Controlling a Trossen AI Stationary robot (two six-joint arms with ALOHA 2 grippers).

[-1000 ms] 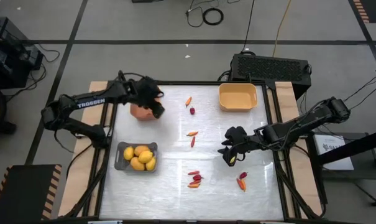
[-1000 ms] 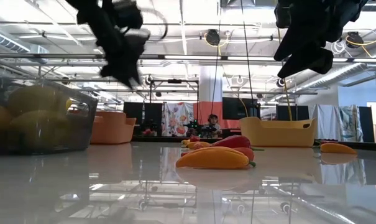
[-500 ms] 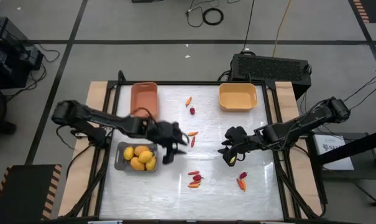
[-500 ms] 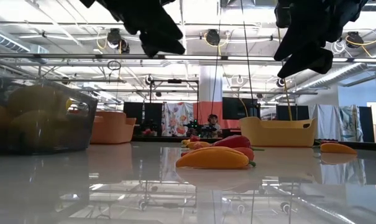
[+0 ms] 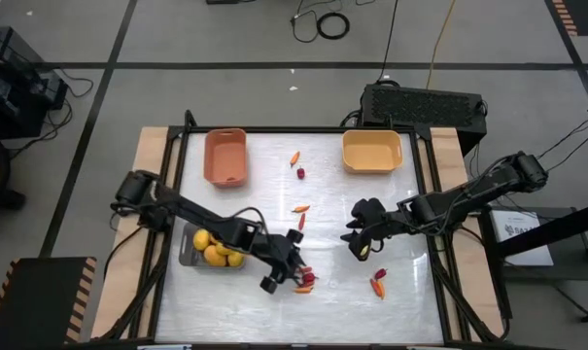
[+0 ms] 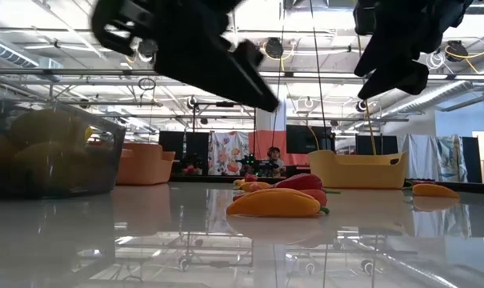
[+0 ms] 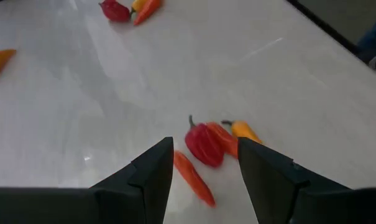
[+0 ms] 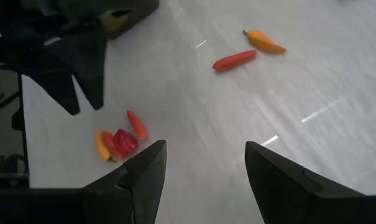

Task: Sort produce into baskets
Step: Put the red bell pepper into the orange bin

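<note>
My left gripper (image 5: 292, 267) hangs open just above a small cluster of produce near the table's front middle. In the left wrist view (image 7: 206, 149) its fingers flank a dark red piece (image 7: 204, 144), with a slim orange-red pepper (image 7: 194, 177) and an orange pepper (image 7: 243, 130) beside it; I see no touch. My right gripper (image 5: 362, 235) waits open, raised over the table's right half. The grey basket (image 5: 189, 255) holds yellow fruits (image 5: 216, 245). The salmon basket (image 5: 225, 156) stands at the far left, the yellow basket (image 5: 371, 152) at the far right.
Two peppers (image 5: 300, 215) lie at the table's middle. An orange pepper (image 5: 294, 157) and a dark red piece (image 5: 300, 173) lie between the far baskets. A red and an orange piece (image 5: 378, 282) lie at the front right. A person shows far behind the table (image 6: 274, 156).
My left gripper has swung from above the salmon basket toward the table's near edge and right, past the grey basket, sinking and rolling until it hangs over the pepper cluster. Its fingers stay open. No produce has moved.
</note>
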